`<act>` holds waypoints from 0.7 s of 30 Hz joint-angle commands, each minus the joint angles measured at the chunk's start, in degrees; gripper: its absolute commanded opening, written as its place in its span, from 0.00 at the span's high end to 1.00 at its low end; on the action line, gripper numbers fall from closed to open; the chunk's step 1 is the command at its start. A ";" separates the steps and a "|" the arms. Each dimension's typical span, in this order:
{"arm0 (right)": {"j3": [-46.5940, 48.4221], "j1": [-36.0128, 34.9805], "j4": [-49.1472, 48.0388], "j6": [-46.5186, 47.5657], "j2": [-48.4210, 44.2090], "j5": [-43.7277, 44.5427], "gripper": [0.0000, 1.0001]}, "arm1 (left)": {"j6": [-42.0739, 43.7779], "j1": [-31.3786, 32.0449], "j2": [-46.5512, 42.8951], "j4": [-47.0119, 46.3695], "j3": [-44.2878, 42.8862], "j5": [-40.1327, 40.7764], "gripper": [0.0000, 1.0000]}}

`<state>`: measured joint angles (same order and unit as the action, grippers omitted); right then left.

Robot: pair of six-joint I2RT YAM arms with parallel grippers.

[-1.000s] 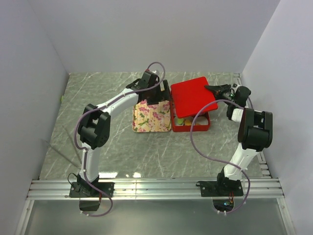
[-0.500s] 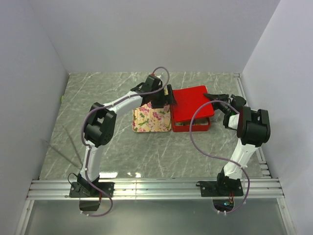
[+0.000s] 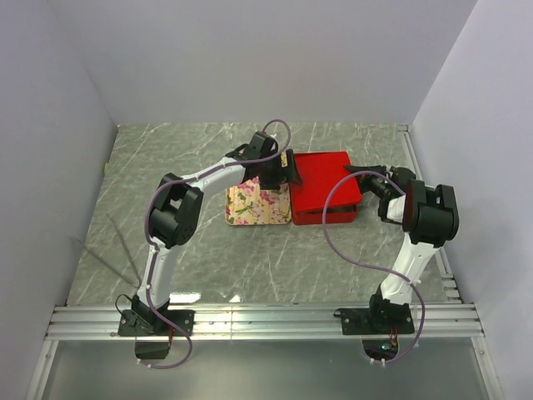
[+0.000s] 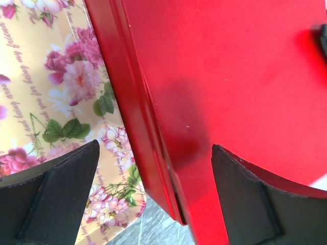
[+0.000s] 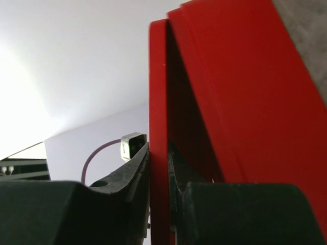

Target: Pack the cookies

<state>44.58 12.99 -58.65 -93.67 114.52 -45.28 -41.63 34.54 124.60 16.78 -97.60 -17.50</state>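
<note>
Clamping right gripper (image 5: 158, 153) on red lid (image 3: 325, 179) at its 3 o'clock edge; holding left gripper (image 4: 156, 148) spread astride the 9 o'clock edge, beside floral tray (image 3: 254, 204); not seeing cookies.

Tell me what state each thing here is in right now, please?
red lid, laid over the red box, right edge pinched
red box, covered, contents hidden
floral tray, visible part bare
left gripper, open, straddling the lid's left edge
right gripper, shut on the red lid
</note>
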 commanded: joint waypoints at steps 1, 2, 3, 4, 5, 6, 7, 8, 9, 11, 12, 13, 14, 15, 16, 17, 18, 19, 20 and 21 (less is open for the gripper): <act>3.23 -0.60 12.17 7.67 -4.12 -2.88 0.77 | 0.58 0.26 0.74 -1.92 -1.45 -1.14 0.04; 4.19 -0.60 16.51 10.32 -6.30 -2.80 0.74 | 0.67 0.26 0.91 -1.83 -1.45 -1.05 0.04; 6.81 -0.51 20.82 12.96 -7.28 -2.63 0.71 | 0.58 0.26 0.83 -1.92 -1.36 -1.05 0.04; 8.40 -0.51 30.78 18.90 -8.25 -2.36 0.69 | 0.58 0.26 0.82 -1.92 -1.36 -0.96 0.04; 10.07 -0.51 35.14 21.66 -9.65 -1.84 0.65 | 0.58 0.26 1.09 -1.83 -1.54 -0.96 0.04; 12.79 -0.60 38.67 23.77 -10.27 -1.48 0.64 | 0.49 0.26 1.00 -1.75 -1.63 -0.87 0.04; 14.38 -0.51 46.97 28.06 -11.06 -0.96 0.63 | 0.49 0.26 1.17 -1.75 -1.71 -0.87 0.04; 15.96 -0.43 50.88 30.02 -11.33 0.35 0.63 | 0.41 0.26 1.26 -1.57 -1.98 -0.87 0.04; 18.59 -0.43 54.05 31.60 -11.60 1.23 0.62 | 0.41 0.26 1.26 -1.66 -2.06 -0.87 0.05; 23.07 -0.51 64.68 36.26 -11.78 3.17 0.58 | 0.32 0.17 1.35 -1.66 -2.33 -0.78 0.04; 24.49 -0.51 68.11 39.32 -11.69 5.35 0.58 | 0.32 0.26 1.35 -1.66 -2.33 -0.70 0.05; 25.81 -0.60 74.41 40.66 -11.17 6.24 0.57 | 0.32 0.26 1.26 -1.57 -2.50 -0.61 0.04; 26.95 -0.51 77.26 41.80 -10.90 7.21 0.57 | 0.32 0.26 1.35 -1.57 -2.51 -0.70 0.05; 28.97 -0.51 79.81 44.07 -10.55 8.79 0.57 | 0.23 0.26 1.18 -1.48 -2.33 -0.70 0.05; 29.60 -0.60 83.84 45.05 -10.28 9.50 0.56 | 0.23 0.26 1.26 -1.57 -2.42 -0.70 0.05; 30.39 -0.51 85.27 45.85 -9.85 9.94 0.56 | 0.14 0.26 1.18 -1.74 -2.24 -0.78 0.05; 30.65 -0.69 86.59 47.25 -9.93 10.47 0.56 | 0.23 0.26 1.09 -1.75 -2.15 -0.78 0.05; 30.74 -0.60 88.43 47.78 -9.76 11.26 0.56 | 0.14 0.17 1.00 -1.83 -2.15 -0.70 0.05; 30.40 -0.60 88.88 48.14 -9.93 11.44 0.56 | 0.23 0.26 1.09 -1.83 -2.15 -0.70 0.05; 30.39 -0.60 89.24 48.84 -10.02 11.61 0.56 | 0.23 0.26 1.09 -1.75 -2.24 -0.70 0.05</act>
<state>73.19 12.62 20.69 -50.43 105.14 -36.36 -41.63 34.54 125.58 16.91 -97.71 -17.72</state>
